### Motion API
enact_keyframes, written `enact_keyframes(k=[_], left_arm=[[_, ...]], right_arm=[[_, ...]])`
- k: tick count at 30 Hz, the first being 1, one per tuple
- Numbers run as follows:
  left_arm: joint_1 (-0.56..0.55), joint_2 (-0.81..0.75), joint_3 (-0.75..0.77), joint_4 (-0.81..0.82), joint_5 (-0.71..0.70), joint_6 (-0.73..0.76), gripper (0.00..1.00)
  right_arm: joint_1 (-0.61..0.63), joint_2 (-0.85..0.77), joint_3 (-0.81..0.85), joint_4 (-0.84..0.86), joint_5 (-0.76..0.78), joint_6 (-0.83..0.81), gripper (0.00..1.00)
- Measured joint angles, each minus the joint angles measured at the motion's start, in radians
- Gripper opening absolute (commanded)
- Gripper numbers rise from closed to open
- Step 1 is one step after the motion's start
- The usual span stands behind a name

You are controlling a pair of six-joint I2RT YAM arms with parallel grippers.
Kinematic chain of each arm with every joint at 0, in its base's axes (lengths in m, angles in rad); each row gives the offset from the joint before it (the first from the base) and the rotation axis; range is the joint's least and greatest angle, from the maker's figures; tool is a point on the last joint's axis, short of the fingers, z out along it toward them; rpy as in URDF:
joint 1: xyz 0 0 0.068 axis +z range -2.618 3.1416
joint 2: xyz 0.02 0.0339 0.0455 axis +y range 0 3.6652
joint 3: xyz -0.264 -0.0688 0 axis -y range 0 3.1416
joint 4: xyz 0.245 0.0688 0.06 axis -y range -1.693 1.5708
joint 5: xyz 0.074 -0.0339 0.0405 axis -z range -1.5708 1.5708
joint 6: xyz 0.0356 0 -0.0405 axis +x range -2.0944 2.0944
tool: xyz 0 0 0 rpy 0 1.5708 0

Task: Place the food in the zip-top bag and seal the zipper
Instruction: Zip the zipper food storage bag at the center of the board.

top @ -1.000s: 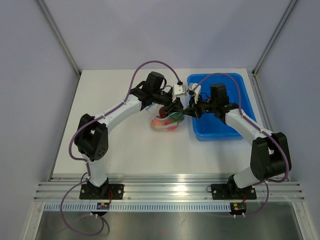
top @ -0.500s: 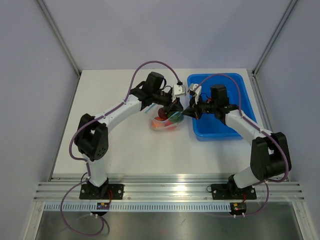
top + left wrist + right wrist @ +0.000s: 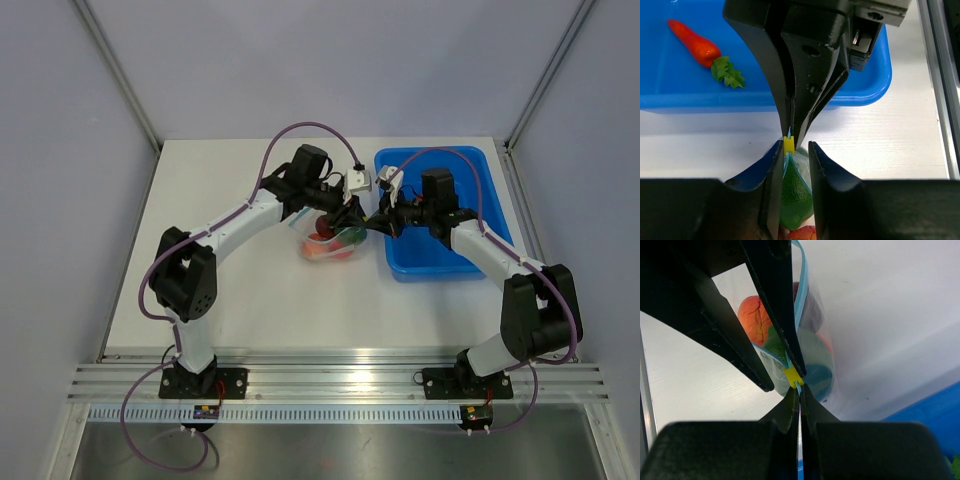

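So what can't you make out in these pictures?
Zipper: how far it is sealed; both wrist views, fingers cover it.
Bag contents: top view too small, wrist views show only part.
Left gripper: gripping the bag or only flanking it, unclear.
Tray: mostly cut off in left wrist view.

Blue tray on white table.

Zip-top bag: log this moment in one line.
right claw: shut on zipper | left claw: open, straddling zipper | carrot: in tray
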Motion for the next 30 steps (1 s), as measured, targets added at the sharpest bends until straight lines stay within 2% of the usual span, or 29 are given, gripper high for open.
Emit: enact_keyframes(k=[4, 5, 6, 11, 14, 20, 25, 30], left_arm=[[0.003, 0.002, 0.0, 0.006, 0.001, -0.005, 0.33], [0.003, 0.003, 0.0, 0.006, 0.002, -0.01, 0.38], [0.003, 0.004, 0.0, 0.006, 0.002, -0.011, 0.39], [0.003, 0.014, 0.0, 0.004, 0.008, -0.026, 0.38], [0.003, 0.019, 0.0, 0.006, 0.009, -0.034, 0.34], [0.004, 0.02, 0.0, 0.021, 0.013, -0.055, 0.38], [0.005, 0.02, -0.002, 0.027, 0.016, -0.071, 0.33], [0.01, 0.02, -0.003, 0.045, 0.015, -0.082, 0.21]], right_arm=[[0.0, 0.0, 0.0, 0.001, 0.0, 0.002, 0.0], [0.0, 0.0, 0.0, 0.001, 0.001, 0.002, 0.0], [0.0, 0.0, 0.0, 0.001, 0.001, 0.002, 0.0], [0.0, 0.0, 0.0, 0.005, 0.001, 0.002, 0.0], [0.0, 0.0, 0.0, 0.005, 0.001, 0.002, 0.0], [0.0, 0.0, 0.0, 0.007, 0.001, 0.002, 0.0], [0.0, 0.0, 0.0, 0.008, 0.001, 0.002, 0.0], [0.0, 0.0, 0.0, 0.008, 0.0, 0.003, 0.0]])
